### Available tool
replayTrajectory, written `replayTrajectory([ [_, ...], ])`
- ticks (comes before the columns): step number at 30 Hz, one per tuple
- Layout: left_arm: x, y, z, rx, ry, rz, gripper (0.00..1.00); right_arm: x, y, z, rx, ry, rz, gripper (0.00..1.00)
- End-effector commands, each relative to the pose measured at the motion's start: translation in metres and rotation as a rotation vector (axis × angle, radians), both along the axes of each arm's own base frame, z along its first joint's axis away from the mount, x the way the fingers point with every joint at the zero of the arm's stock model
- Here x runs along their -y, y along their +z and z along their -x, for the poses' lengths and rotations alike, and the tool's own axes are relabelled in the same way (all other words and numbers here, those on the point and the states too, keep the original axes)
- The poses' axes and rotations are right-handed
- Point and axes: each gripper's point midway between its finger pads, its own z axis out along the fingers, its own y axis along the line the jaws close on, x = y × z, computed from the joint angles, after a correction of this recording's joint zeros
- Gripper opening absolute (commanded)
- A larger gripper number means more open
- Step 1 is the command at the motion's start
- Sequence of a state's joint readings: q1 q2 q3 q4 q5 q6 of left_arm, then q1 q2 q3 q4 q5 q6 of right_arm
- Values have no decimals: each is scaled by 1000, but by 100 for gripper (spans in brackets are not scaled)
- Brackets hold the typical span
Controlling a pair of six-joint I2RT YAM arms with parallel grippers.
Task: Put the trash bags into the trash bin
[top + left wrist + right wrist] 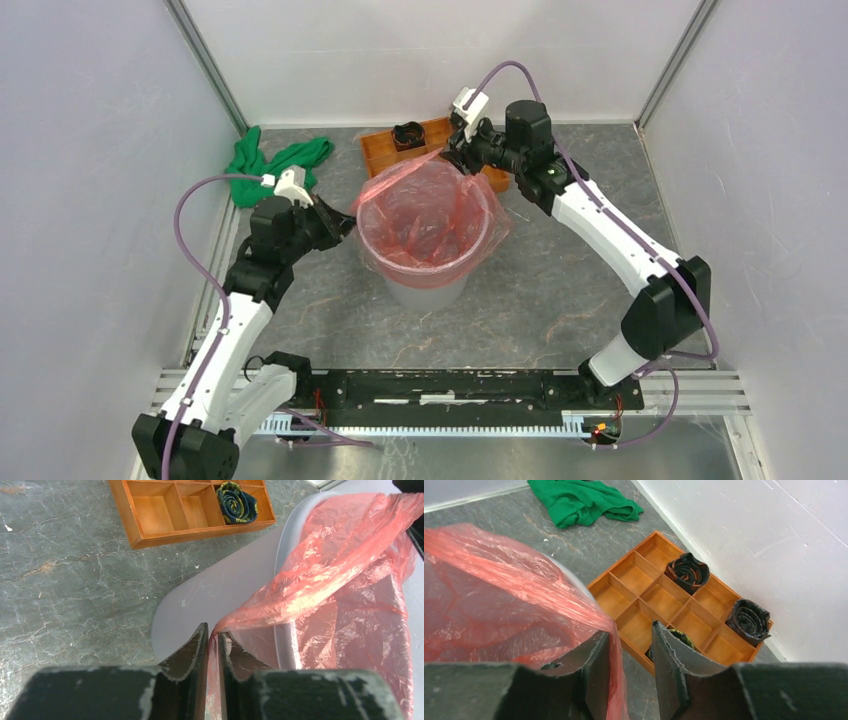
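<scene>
Up close, left fingers (192,652) pinching trash bag (325,580), right fingers (671,667) parted, overhead, bag lining trash bin (428,292)

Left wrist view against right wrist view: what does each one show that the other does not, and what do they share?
Only left wrist: the left claw shut on the edge of the trash bag. Only right wrist: the green cloth and the open right claw. Both: the red trash bag and the orange tray.
</scene>
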State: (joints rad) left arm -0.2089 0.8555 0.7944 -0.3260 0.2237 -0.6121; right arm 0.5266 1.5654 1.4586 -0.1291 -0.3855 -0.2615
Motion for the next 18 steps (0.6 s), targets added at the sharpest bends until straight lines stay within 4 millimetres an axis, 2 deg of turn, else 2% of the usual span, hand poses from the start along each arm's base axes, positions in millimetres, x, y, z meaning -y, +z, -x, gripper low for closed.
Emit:
replayTrajectory([
  [1,5,6,-11,47,-23,9,15,-11,31,-10,-5,65,-119,37],
  [4,4,4,-15,43,-11,5,11,-12,24,-20,-39,71,-138,26],
  [9,0,-7,-23,2,22,-15,2,-12,7,-40,-110,81,-173,27],
  [14,2,-21,-34,-48,32,-11,2,-16,-14,-52,-215,166,-219,26],
  [18,3,-27,-39,-65,39,2,2,-16,-32,-52,-321,194,-250,30],
])
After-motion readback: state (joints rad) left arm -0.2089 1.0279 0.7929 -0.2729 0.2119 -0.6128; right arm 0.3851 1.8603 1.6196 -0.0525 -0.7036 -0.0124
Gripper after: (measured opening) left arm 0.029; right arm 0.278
